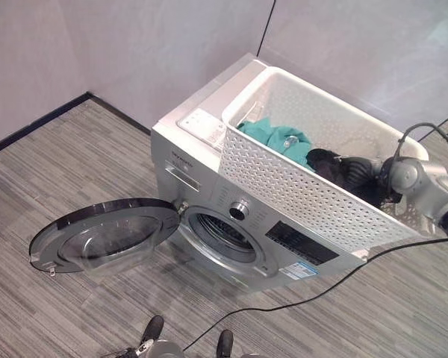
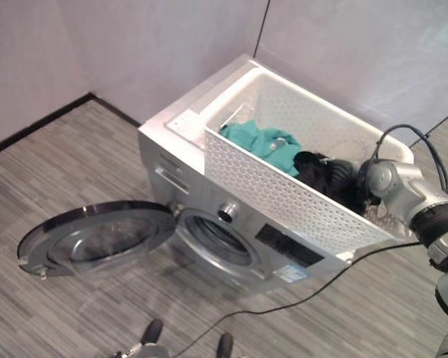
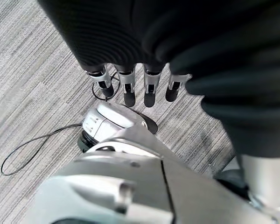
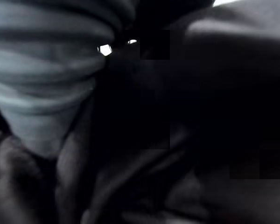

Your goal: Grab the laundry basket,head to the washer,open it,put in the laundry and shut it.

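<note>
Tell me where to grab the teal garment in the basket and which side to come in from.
Take the teal garment at its raised, bunched middle, coming straight down from above. It lies crumpled in the white laundry basket on top of the washer, and the basket's tall walls block any sideways approach. The right hand is already inside the basket, down in the dark clothing beside it, so it looks the nearer choice.

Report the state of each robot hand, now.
Left robot hand: open, holding nothing.
Right robot hand: inside the laundry basket among dark clothes; cannot tell.
</note>
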You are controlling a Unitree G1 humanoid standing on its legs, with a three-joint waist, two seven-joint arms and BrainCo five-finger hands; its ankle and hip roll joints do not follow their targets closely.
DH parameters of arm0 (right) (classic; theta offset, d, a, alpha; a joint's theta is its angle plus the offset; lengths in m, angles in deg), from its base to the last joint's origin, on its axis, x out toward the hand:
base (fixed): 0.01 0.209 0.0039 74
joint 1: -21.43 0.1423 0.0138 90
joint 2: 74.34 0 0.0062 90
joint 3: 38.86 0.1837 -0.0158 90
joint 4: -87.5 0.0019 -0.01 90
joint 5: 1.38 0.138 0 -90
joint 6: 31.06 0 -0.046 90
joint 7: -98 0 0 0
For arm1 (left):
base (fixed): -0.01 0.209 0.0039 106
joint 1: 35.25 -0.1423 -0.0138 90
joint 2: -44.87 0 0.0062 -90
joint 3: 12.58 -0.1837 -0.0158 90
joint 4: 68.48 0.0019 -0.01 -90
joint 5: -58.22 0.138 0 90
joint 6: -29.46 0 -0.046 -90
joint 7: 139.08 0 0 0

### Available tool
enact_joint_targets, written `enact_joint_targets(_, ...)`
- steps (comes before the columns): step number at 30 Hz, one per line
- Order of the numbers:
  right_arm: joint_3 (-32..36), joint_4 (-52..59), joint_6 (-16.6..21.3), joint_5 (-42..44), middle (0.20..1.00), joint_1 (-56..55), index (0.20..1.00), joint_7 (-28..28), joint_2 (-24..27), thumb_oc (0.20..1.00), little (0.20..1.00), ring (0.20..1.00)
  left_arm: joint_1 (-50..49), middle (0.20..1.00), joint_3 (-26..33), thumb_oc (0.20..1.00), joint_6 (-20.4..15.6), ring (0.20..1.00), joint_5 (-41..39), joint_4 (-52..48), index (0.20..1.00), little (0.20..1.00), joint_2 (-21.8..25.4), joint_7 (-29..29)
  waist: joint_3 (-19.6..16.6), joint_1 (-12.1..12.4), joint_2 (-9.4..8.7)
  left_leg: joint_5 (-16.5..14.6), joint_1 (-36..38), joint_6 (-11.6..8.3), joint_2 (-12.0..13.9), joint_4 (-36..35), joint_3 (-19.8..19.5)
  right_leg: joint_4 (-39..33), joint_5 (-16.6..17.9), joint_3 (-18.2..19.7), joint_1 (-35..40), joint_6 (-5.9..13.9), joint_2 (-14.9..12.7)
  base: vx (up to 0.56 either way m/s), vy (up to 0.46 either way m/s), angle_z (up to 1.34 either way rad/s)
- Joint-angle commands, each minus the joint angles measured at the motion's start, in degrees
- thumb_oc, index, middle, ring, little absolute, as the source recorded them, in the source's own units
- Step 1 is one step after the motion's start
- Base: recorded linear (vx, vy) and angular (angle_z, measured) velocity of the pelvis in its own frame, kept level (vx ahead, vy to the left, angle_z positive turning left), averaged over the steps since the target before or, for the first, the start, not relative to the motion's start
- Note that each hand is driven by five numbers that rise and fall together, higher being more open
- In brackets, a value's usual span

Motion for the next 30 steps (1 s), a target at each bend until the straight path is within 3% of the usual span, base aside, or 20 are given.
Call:
enact_joint_targets(1, -1.50, -2.47, -0.45, -0.57, 0.200, 5.50, 0.200, -0.83, -1.25, 0.200, 0.200, 0.200, 0.64, 1.000, -1.41, 1.000, 0.05, 1.000, -0.18, 2.06, 1.000, 1.000, 0.26, -0.10, -0.18, 1.22, -1.29, -6.86, 4.63, 3.58, 1.87, 1.51, 3.01, 0.77, 0.07, 3.93, -2.63, 4.28, -5.03, 0.00, 0.000, 0.00)
enact_joint_targets(15, 10.31, -4.93, 1.62, 6.58, 0.200, 7.30, 0.200, -9.81, 1.57, 0.200, 0.200, 0.200, 0.03, 1.000, -1.41, 1.000, -0.27, 1.000, 2.46, 3.75, 1.000, 1.000, 0.86, -0.15, -4.00, 0.09, -1.01, -7.59, 7.91, 3.88, 1.91, 0.30, 4.09, 0.66, -0.35, 4.30, -0.67, 4.44, -5.03, 0.00, 0.000, 0.00)
enact_joint_targets(20, 10.32, -4.93, 1.62, 6.58, 0.200, 7.30, 0.200, -9.81, 1.57, 0.200, 0.200, 0.200, 0.03, 1.000, -1.41, 1.000, -0.27, 1.000, 2.46, 3.75, 1.000, 1.000, 0.86, -0.15, -4.00, 0.10, -1.02, -7.59, 7.91, 3.88, 1.91, 0.30, 4.09, 0.66, -0.35, 4.31, -0.67, 4.44, -5.03, 0.00, 0.000, 0.00)
enact_joint_targets(23, 14.61, -3.85, 2.29, 8.80, 0.200, 8.30, 0.200, -12.90, 2.82, 0.200, 0.200, 0.200, 0.13, 1.000, -1.02, 1.000, -0.32, 1.000, 3.70, 5.29, 1.000, 1.000, 1.23, -0.03, -5.36, -0.47, -0.90, -8.03, 8.75, 4.09, 1.73, 0.22, 4.67, 0.77, -0.27, 4.74, -0.37, 4.52, -5.20, 0.00, 0.000, 0.00)
enact_joint_targets(25, 21.56, -2.87, 2.85, 9.55, 0.200, 8.89, 0.200, -19.07, 2.60, 0.200, 0.200, 0.200, 0.50, 1.000, -0.69, 1.000, -0.09, 1.000, 5.20, 6.81, 1.000, 1.000, 1.42, 0.51, -6.89, -1.07, -0.35, -8.66, 9.88, 4.45, 1.55, 0.07, 5.04, 1.04, -0.26, 5.03, 0.06, 4.62, -5.44, 0.00, 0.039, -0.01)
enact_joint_targets(30, 26.75, -3.27, 2.39, 6.22, 0.200, 10.07, 0.200, -26.12, 0.40, 0.200, 0.200, 0.200, 1.13, 1.000, -0.91, 1.000, 0.09, 1.000, 5.70, 7.02, 1.000, 1.000, 1.23, 1.63, -7.63, -0.96, 0.06, -9.23, 10.24, 4.82, 1.24, 0.42, 5.32, 1.27, -0.35, 5.52, 0.35, 4.58, -5.57, 0.00, 0.020, -0.06)
